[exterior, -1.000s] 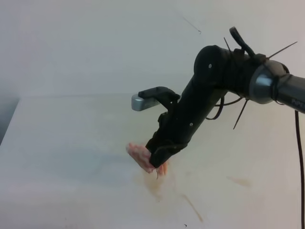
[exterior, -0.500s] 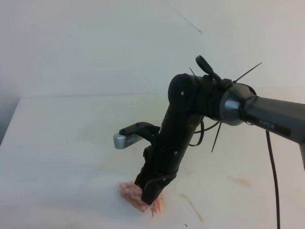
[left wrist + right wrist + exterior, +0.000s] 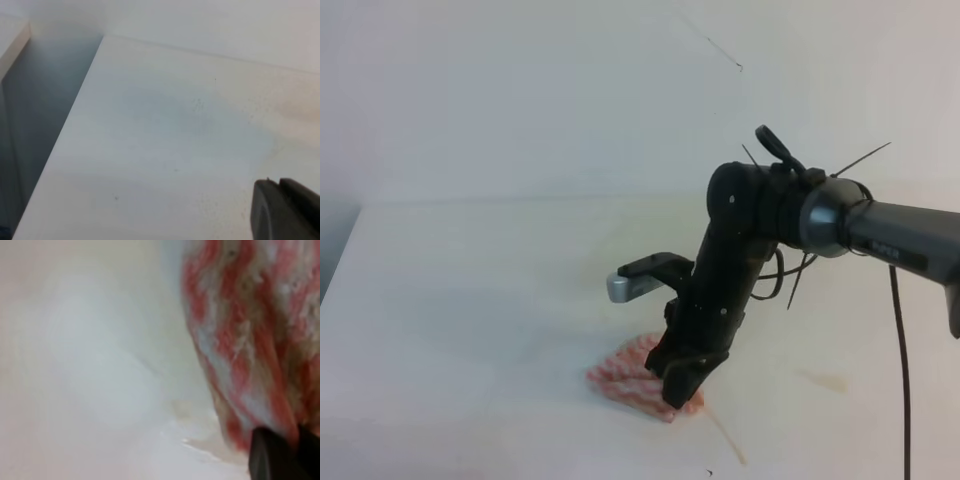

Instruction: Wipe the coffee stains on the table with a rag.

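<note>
Your right gripper (image 3: 682, 388) is pinching the rag (image 3: 630, 380) and pressing it flat against the table (image 3: 470, 300), with the arm angling steeply down so that the cloth is spreading out to the left of the fingertips rather than hanging free. The jaws are clamped tight on the cloth's near edge, and in the right wrist view the pink-and-white stripes of the rag (image 3: 250, 340) are filling the right side of the frame just above the dark fingertips (image 3: 272, 455), with a pale tan wet trace on the table (image 3: 75, 340) beside it. The rag is lying near the front centre of the tabletop, and you are probably holding it low like this so that the fabric, not the metal, is doing the rubbing. Of the coffee stains, a thin brown streak (image 3: 725, 435) is running from just beside the rag toward the front edge, and a small tan blotch (image 3: 823, 380) is sitting well apart to the right; both are looking unwiped. Your left gripper (image 3: 285, 210) is showing only as a dark corner over bare table at the far left side, and you cannot tell whether it is open or closed; it appears to be keeping clear of the wiping area.
</note>
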Tool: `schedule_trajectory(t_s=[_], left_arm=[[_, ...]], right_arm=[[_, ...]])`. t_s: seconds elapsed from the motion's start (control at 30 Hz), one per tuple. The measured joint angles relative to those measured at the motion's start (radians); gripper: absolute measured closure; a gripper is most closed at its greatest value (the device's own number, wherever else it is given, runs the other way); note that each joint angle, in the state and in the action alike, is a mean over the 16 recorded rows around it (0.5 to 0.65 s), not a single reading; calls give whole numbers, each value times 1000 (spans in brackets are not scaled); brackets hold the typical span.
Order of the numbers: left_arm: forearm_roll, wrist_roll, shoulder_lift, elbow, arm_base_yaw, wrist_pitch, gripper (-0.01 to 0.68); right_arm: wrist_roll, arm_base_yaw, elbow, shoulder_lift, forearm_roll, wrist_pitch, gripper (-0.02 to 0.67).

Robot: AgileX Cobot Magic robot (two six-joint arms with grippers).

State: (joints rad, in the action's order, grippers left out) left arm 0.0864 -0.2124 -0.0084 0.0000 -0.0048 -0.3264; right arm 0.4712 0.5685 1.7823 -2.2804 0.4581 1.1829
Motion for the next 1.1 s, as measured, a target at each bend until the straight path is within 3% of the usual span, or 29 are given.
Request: schedule_trajectory(t_s=[0.7, 0.83, 1.1], left_arm=[[0, 0, -3, 0, 0, 0, 674], [0, 0, -2, 0, 0, 0, 674], [0, 0, 3, 0, 0, 0, 674]], right_arm=[[25, -156, -16, 81, 4, 15, 646], [74, -167, -84, 157, 36, -4, 648], [303, -175, -313, 323, 185, -19, 648]])
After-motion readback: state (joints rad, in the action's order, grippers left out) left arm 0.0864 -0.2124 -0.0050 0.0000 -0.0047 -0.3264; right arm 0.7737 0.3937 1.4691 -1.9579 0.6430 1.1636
